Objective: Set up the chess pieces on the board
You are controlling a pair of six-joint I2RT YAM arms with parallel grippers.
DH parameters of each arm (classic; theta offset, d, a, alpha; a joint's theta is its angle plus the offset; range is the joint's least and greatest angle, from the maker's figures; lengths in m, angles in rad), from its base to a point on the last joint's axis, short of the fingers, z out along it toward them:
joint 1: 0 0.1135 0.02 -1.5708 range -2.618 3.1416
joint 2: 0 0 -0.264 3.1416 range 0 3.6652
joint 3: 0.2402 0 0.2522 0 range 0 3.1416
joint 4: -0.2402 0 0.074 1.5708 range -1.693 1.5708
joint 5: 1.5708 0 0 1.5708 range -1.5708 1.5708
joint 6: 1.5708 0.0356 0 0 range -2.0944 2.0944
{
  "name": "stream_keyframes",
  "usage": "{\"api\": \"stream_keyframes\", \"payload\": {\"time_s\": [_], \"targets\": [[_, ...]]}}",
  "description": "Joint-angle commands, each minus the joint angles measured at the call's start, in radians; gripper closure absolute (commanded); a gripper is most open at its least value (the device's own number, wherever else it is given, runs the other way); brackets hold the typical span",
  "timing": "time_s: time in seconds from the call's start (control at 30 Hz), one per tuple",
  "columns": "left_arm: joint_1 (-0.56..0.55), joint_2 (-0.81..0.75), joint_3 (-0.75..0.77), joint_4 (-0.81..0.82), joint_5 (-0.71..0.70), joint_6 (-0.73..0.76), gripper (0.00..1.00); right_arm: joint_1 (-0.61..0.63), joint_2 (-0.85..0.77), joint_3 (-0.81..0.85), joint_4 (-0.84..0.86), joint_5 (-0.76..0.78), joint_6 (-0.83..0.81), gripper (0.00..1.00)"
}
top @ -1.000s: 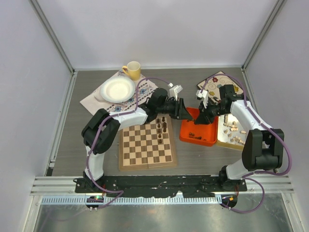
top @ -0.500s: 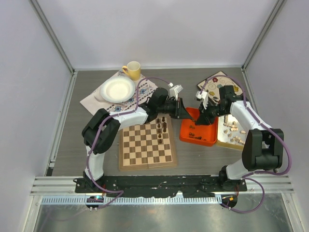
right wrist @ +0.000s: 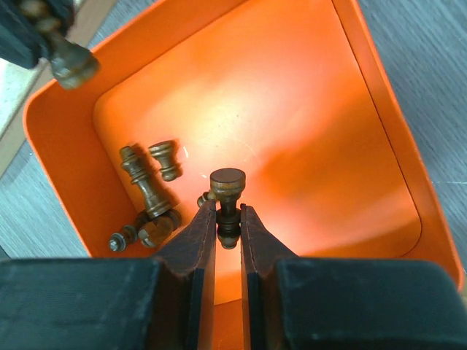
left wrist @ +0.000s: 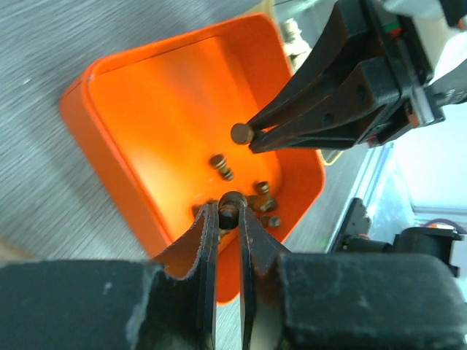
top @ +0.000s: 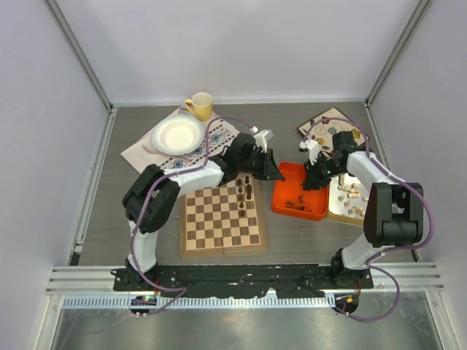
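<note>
The left claw is almost closed, pinching a dark chess piece over the orange tray; the right claw likewise nips another dark piece by its stem; both arms reach over the tray, beside the board.

You have bright, even light from above; the orange tray glares, and the close foreground is blurred.

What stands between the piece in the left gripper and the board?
Nothing blocks it. The left gripper holds a dark piece over the orange tray. The board lies beside it, past the tray's rim, with a few standing pieces on the nearest corner.
</note>
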Motion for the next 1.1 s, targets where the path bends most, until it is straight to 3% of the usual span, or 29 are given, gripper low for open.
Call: {"api": "stream_keyframes", "payload": {"time_s": [0.0,0.2,0.43,0.77,1.07], "targets": [[-0.031,-0.163,-0.006,-0.180,-0.153,0.128,0.95,0.000,0.013,-0.004,0.052,0.061,0.056,0.99],[-0.117,-0.386,-0.176,-0.361,-0.419,0.202,0.95,0.010,0.013,-0.014,0.091,0.116,0.085,0.99],[-0.228,-0.571,-0.313,-0.565,-0.708,0.063,0.95,0.089,0.040,-0.016,0.137,0.229,0.121,0.97],[-0.346,-0.450,-0.247,-0.677,-0.943,-0.095,0.95,0.098,0.033,-0.019,0.152,0.251,0.138,0.97],[-0.364,-0.392,-0.267,-0.688,-0.961,-0.161,0.92,0.101,0.034,-0.019,0.152,0.250,0.138,0.97]]}}
